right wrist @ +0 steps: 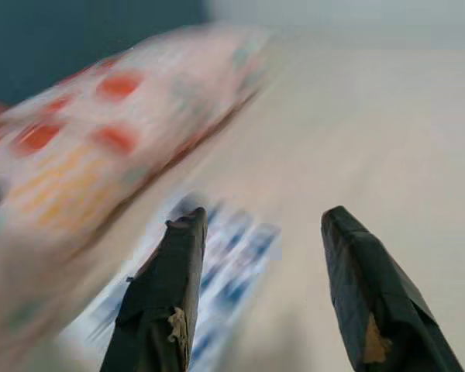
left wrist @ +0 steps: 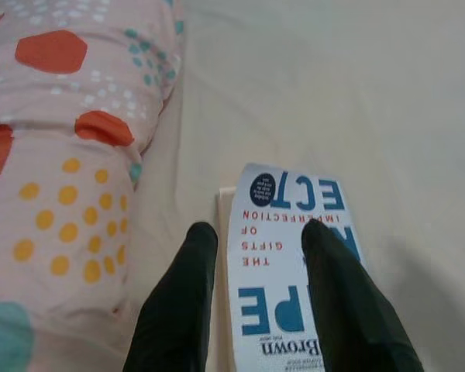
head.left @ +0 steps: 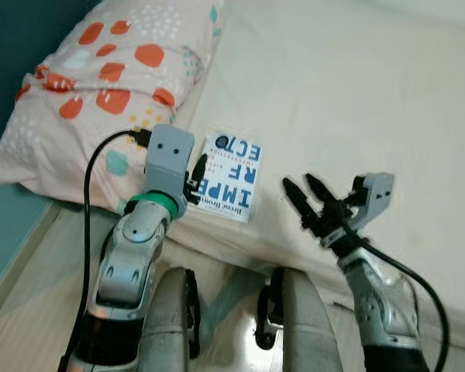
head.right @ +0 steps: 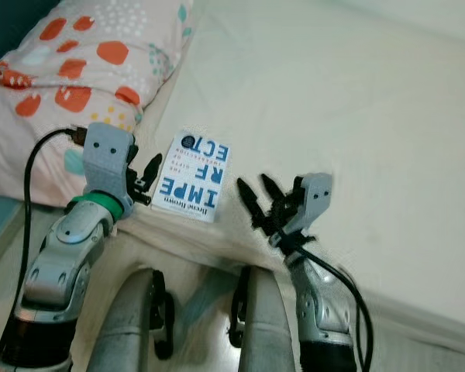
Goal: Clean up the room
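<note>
Book (head.left: 231, 176), white with blue lettering, lies near the bed's (head.left: 356, 101) front edge beside a spotted pillow (head.left: 101, 93). Head views: left gripper (head.left: 194, 184) at the book's corner; right gripper (head.left: 308, 203) nearby, fingers spread. Left wrist view: parted fingers (left wrist: 178, 310) straddle the book's edge. Right wrist view: blurred, jaws wide.

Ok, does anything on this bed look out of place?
Yes, a paperback book lies near the bed's edge beside the spotted pillow, slightly askew. The left gripper hovers open over it; the right gripper is open nearby.
</note>
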`<state>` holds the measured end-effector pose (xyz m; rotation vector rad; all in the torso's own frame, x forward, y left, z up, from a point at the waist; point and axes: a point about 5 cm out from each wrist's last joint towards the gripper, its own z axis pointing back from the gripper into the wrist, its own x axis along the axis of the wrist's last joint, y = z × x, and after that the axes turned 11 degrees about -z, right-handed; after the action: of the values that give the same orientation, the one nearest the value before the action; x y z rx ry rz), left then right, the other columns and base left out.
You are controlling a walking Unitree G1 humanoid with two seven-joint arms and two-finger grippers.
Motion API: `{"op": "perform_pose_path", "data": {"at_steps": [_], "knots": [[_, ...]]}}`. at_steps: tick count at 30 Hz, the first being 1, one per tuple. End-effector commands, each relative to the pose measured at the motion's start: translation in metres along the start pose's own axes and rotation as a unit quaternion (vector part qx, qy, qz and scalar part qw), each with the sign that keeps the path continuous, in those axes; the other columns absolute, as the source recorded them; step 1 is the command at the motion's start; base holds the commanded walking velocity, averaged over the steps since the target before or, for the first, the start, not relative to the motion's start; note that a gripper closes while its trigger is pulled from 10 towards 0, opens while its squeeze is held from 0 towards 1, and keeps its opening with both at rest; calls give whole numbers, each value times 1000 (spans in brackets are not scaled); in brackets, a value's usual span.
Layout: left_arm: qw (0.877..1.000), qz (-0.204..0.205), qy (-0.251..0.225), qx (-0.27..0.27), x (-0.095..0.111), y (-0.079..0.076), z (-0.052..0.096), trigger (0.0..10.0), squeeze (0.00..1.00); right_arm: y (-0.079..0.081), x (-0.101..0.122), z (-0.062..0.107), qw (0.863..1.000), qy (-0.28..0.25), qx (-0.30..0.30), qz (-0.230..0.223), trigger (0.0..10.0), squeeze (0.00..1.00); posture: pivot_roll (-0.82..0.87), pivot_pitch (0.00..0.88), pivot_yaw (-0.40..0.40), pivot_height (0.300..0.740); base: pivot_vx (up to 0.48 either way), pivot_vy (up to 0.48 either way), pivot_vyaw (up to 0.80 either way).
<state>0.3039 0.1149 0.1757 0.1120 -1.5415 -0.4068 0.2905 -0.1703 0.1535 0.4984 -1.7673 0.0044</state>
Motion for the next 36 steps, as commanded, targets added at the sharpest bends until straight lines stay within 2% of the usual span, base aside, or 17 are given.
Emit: {"op": "perform_pose_path", "data": {"at_steps": [1, 4, 7, 10, 16, 19, 29, 36], "knots": [[1000, 4, 2, 2, -4, 0, 0, 10000, 0, -4, -4, 6, 1000, 2, -22, 16, 10000, 0, -54, 79, 34, 625, 0, 0, 0], [999, 6, 10, 34, -12, 9, -2, 10000, 0, -9, 9, -4, 996, -30, -55, 60, 10000, 0, -60, 36, 18, 625, 0, 0, 0], [999, 6, 11, 53, -15, 14, -3, 10000, 0, -10, 12, -8, 995, -40, -63, 73, 10000, 0, -62, 13, 7, 625, 0, 0, 0], [996, -8, -1, 88, -14, 20, -6, 10000, 0, -8, 12, -13, 995, -39, -52, 69, 10000, 0, -65, 0, -8, 625, 0, 0, 0], [993, -19, -18, 112, -8, 24, -10, 10000, 0, -6, 6, -14, 997, -33, -37, 51, 10000, 0, -63, 0, -12, 630, 0, 0, 0], [990, -21, -33, 138, -3, 31, -14, 10000, 0, -4, -2, -16, 998, -29, -40, 44, 10000, 0, -67, 0, -9, 644, 0, 0, 0], [986, -18, -55, 157, 4, 42, -16, 10000, 0, -4, -7, -18, 998, -28, -40, 43, 10000, 0, -63, 0, -12, 678, 0, 0, 0], [986, -13, -59, 157, 5, 39, -19, 10000, 0, -6, -8, -18, 998, -27, -39, 43, 10000, 0, -64, 0, -12, 703, 0, 0, 0]]}}
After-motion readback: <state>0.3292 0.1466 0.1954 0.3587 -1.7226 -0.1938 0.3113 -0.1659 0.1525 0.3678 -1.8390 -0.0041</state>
